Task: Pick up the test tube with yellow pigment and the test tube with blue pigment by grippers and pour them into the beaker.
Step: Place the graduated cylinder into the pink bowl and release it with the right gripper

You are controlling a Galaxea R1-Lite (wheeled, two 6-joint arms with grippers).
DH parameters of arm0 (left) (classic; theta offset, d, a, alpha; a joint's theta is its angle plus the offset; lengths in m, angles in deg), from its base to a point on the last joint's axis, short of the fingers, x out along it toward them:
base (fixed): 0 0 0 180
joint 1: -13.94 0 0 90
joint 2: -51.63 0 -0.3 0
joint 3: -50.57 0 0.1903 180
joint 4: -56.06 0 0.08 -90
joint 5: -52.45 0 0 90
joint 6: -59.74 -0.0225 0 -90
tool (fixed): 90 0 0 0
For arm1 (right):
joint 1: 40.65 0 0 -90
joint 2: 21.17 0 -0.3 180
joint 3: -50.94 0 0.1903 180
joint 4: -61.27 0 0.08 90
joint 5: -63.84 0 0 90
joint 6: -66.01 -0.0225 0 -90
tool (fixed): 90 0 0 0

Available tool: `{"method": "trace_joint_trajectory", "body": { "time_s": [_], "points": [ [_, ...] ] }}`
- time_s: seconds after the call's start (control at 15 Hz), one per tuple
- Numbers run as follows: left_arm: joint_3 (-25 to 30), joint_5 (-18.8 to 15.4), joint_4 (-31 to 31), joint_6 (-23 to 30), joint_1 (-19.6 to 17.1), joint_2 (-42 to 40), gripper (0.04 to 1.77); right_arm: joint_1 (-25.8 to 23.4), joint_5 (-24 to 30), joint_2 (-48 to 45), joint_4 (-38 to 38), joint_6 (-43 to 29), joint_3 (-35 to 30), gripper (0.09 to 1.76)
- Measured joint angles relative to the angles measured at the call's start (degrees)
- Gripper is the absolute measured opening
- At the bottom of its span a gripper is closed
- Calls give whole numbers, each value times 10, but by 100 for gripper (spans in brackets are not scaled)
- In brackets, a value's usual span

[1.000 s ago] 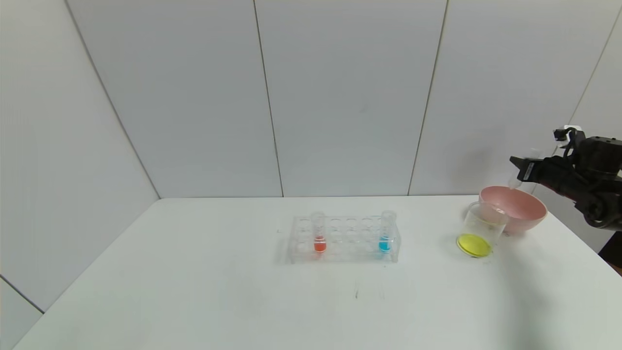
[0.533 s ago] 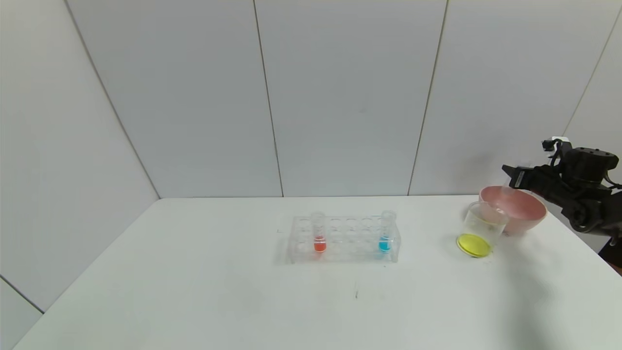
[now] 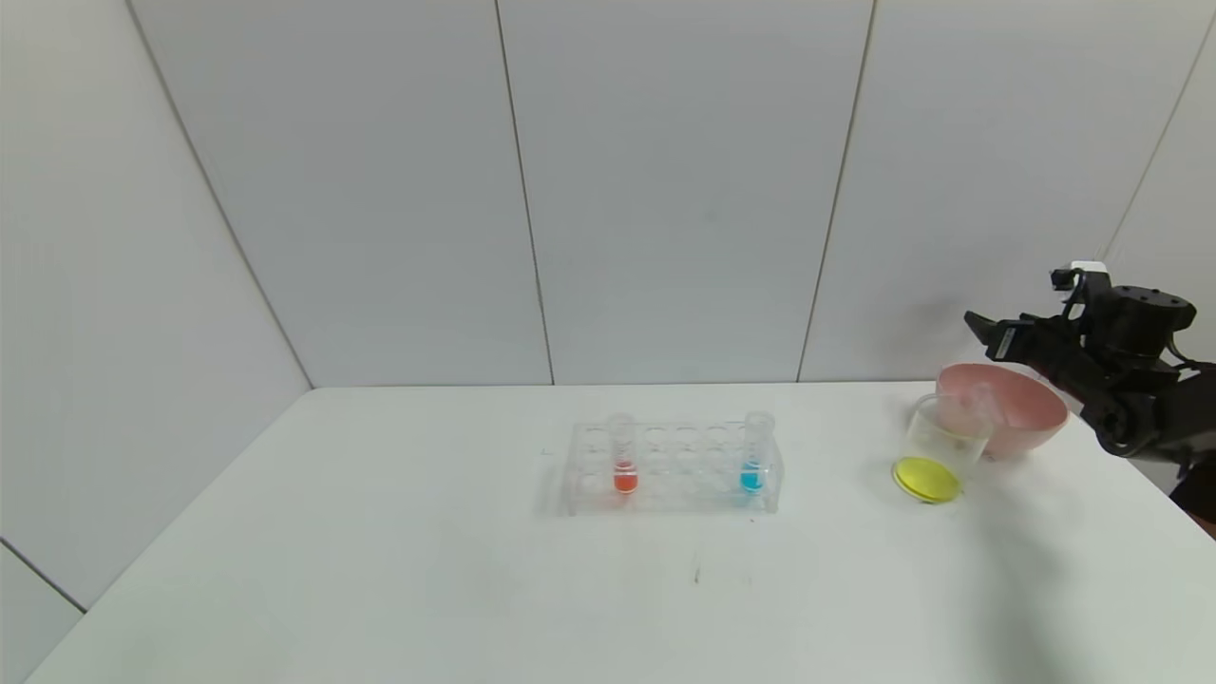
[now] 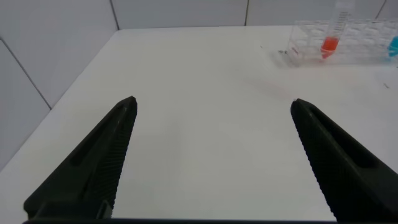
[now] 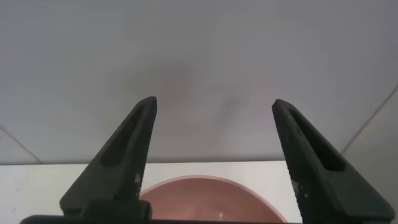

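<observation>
Now the right gripper [image 3: 983, 332] hangs above the pink bowl [image 3: 1031, 413], jaws spread wide and empty; a second ago it pinched a clear tube, which now lies blurred inside the bowl below. Beside the bowl, the beaker [image 3: 940, 446] holds yellow liquid. Well away, the blue tube [image 3: 755, 454] stands in the rack [image 3: 674, 467].

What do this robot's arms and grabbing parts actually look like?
Only the right arm shows in the head view: black, with a thick round wrist, a small white block on top and thin black cables. The right gripper and left gripper each have two long, tapering black jaws with ribbed inner faces.
</observation>
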Motion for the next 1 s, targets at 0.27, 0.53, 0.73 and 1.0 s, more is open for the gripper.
{"method": "trace_joint_trajectory", "body": {
  "time_s": [0.27, 0.53, 0.73, 1.0],
  "points": [
    [0, 0, 0, 0, 0, 0, 176, 48, -75, -1, 20, -2, 15, 149],
    [0, 0, 0, 0, 0, 0, 176, 124, -136, -26, 27, -5, 10, 158],
    [0, 0, 0, 0, 0, 0, 176, 179, -159, -75, 24, -22, -53, 162],
    [0, 0, 0, 0, 0, 0, 176, 272, -179, -177, 18, -34, -197, 166]
  ]
}}
